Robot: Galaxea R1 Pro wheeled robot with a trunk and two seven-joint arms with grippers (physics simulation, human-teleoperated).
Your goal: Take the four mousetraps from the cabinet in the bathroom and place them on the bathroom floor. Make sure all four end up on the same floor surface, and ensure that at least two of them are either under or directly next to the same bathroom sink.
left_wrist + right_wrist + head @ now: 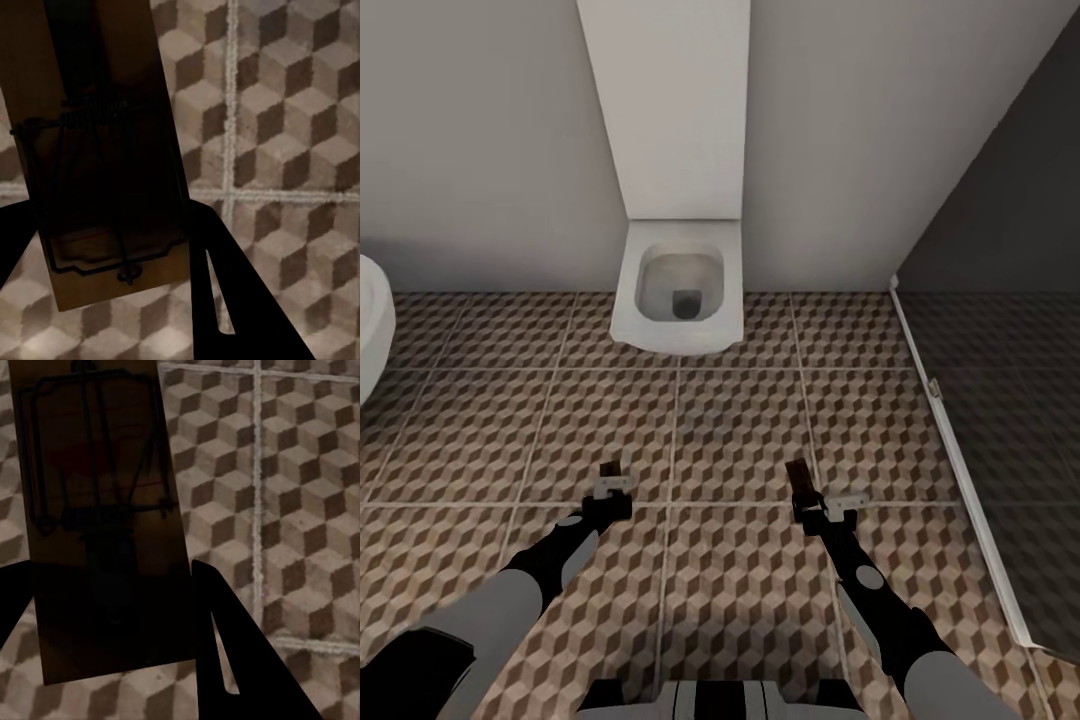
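So the robot's parked facing the toilet (678,290), which sits at 12 o'clock against the pale wall with its tall white cistern panel (665,105) above it. Both arms are stretched out low over the floor (740,430), that brown and beige cube-pattern tile with pale grout lines.

Left jaws (612,484) are at about 11 o'clock from the robot's trunk, clamped on a trap (105,150). From the left wrist camera you can see the tan board pinched between the two dark fingers (225,292), wire bar and spring on its face, floor tiles behind it, so it's held up off the floor. From the head camera it's just a small dark sliver sticking forward out of the jaws.

Right jaws (815,500) are at about 1 o'clock, doing the same thing with a second trap (97,517). That board is in deep shadow, wire loop visible and a faint reddish patch on the wood, fingers on either side of it.

Out at 9 o'clock there's a curved white edge (372,330) of something, can't tell what. At 3 o'clock a dark glass screen (1000,400) runs along a white floor strip (960,470).
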